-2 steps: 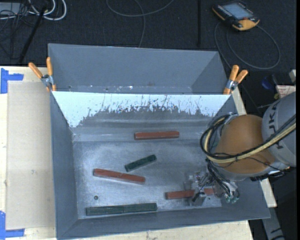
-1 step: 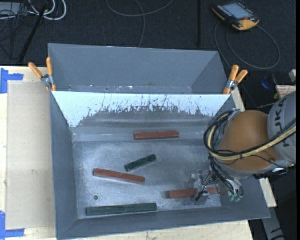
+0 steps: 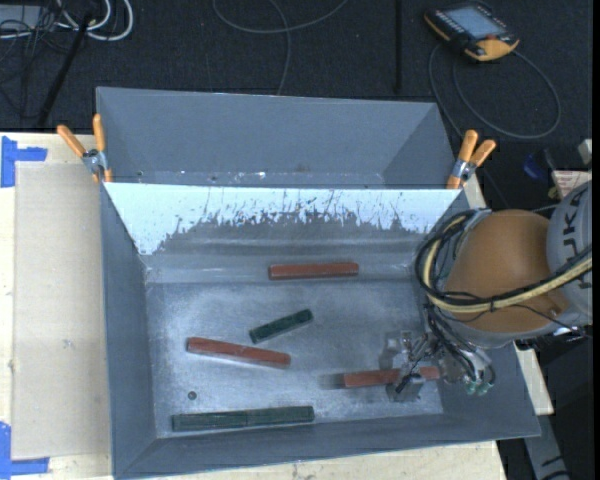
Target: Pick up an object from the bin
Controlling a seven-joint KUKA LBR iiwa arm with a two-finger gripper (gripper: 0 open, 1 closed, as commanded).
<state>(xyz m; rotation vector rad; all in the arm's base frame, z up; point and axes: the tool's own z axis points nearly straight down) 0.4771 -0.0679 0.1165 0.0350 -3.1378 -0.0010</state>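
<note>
The gripper (image 3: 410, 372) sits low in the bin (image 3: 280, 148), right on a red-brown stick (image 3: 368, 378). Cables and its own body hide the tip, so I cannot tell whether it is open or closed on the stick.

The stick lies flat on the bin floor under the gripper. Its long axis runs nearly straight across the view. The longer free part points away from the gripper toward the view's left, and the other end passes under the wrist.

Well apart, farther out on that side, lie a short dark green stick (image 3: 280, 325) and a longer red-brown stick (image 3: 238, 352). A long dark green stick (image 3: 243, 419) lies toward the near wall.

My judgement is that the approach is done. The stick looks unlifted, so a firm closing and the lift are left.
</note>
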